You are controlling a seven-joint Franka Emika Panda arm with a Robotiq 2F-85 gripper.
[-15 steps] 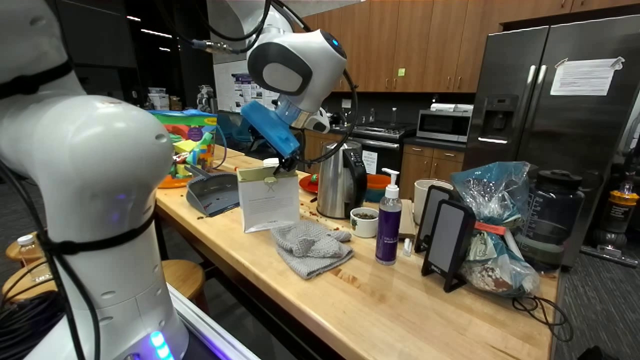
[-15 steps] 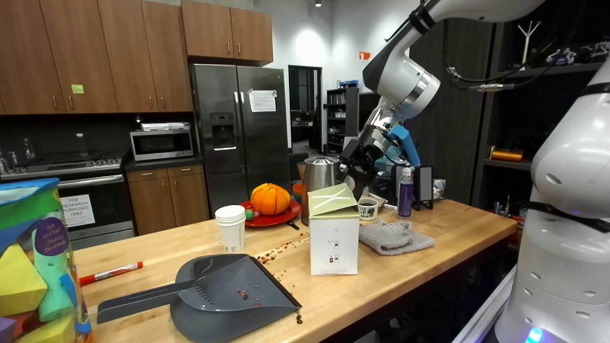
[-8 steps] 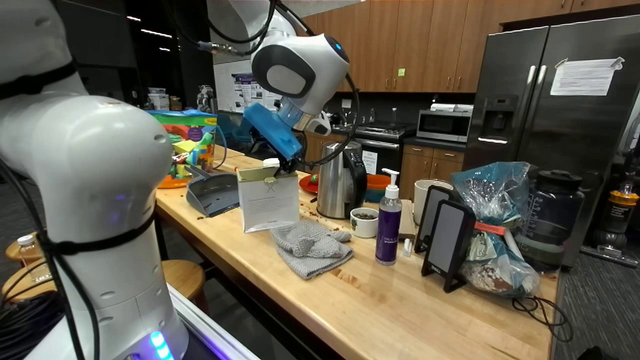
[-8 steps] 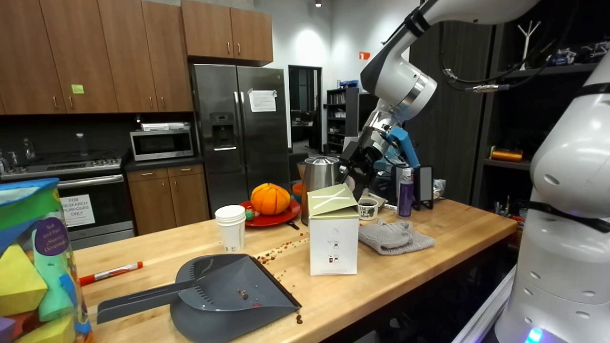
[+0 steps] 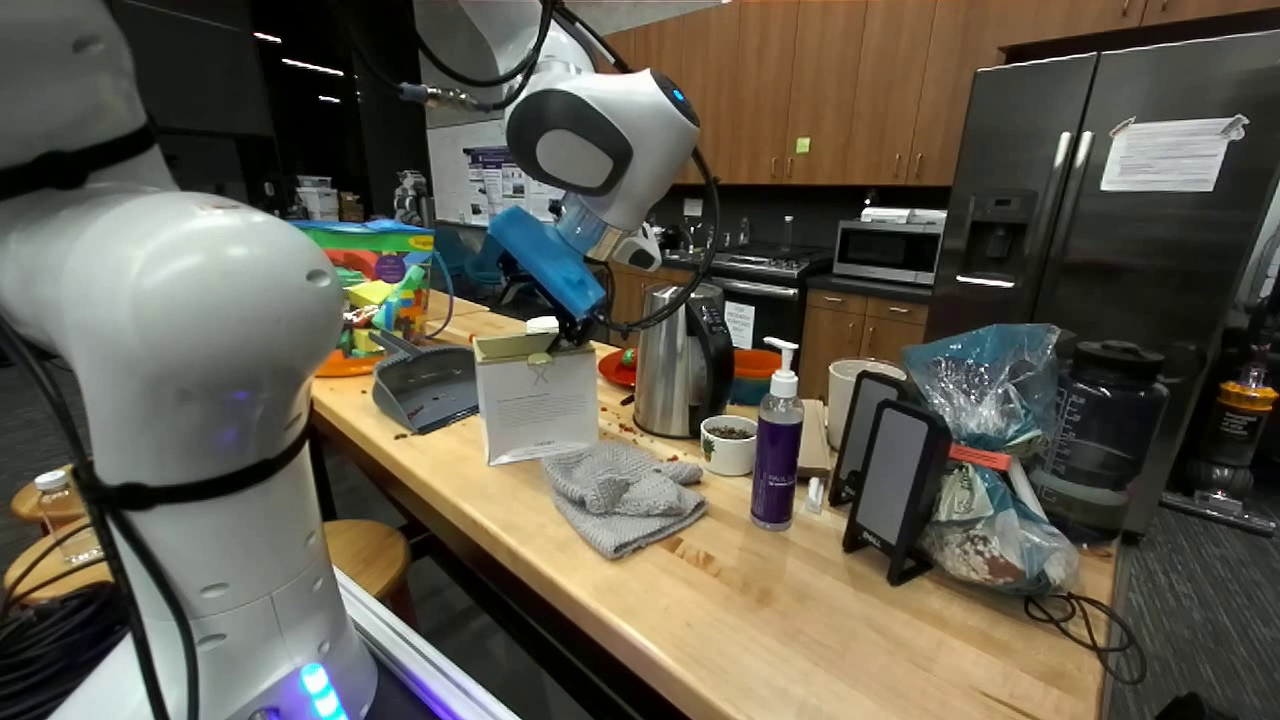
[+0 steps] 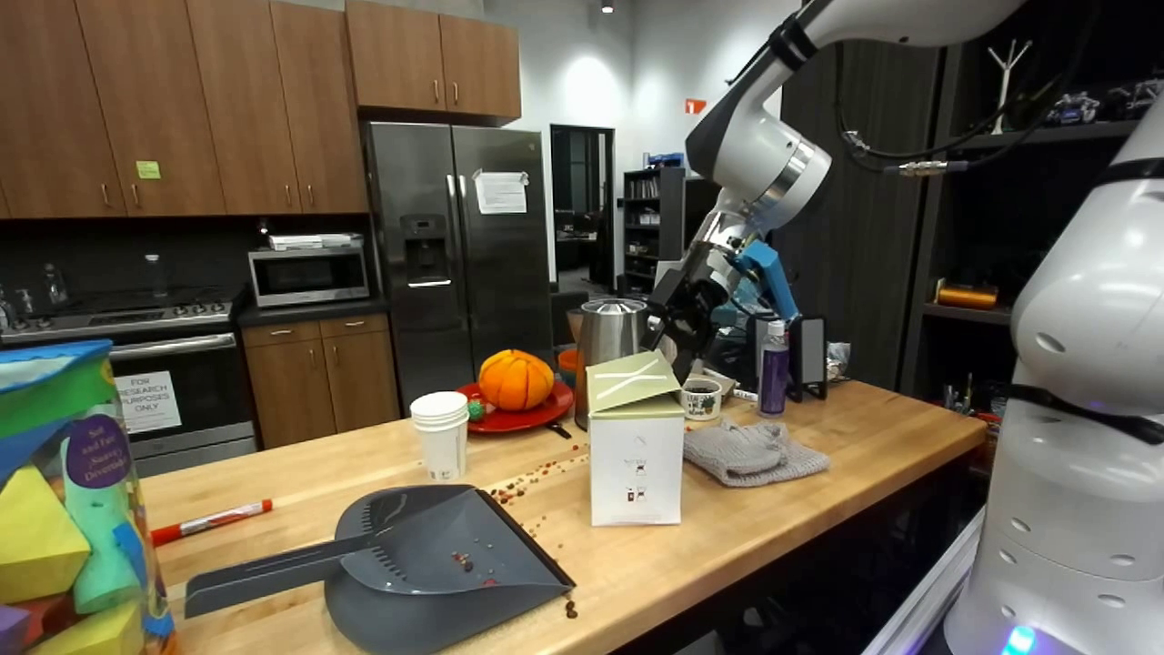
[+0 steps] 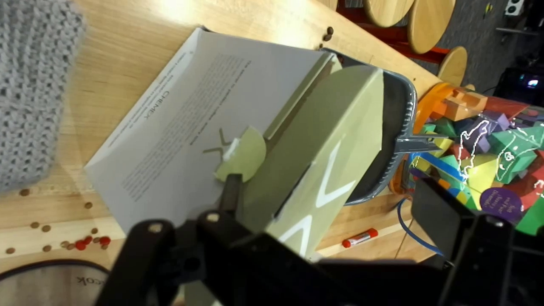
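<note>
The gripper [image 7: 326, 180] hung close over the box [image 7: 191, 102], jaws wide and empty; the lid [image 7: 350, 157] sat ajar, presumably from its untucked tab [image 7: 250, 153]

White robot arm [image 6: 768, 159] arched downward, black gripper [image 7: 327, 189] tilted, fingers [image 7: 440, 208] spread apart

Can see a pale wooden counter [image 6: 864, 428] carrying an upright white box [image 6: 637, 482]. Just beside the box, can make out a gray cloth [image 6: 755, 457]; on the other side of the box, a gray dustpan [image 6: 409, 619]. Near the box, can also see a steel kettle [image 5: 665, 370] and scattered red and brown bits [image 7: 80, 245].
</note>
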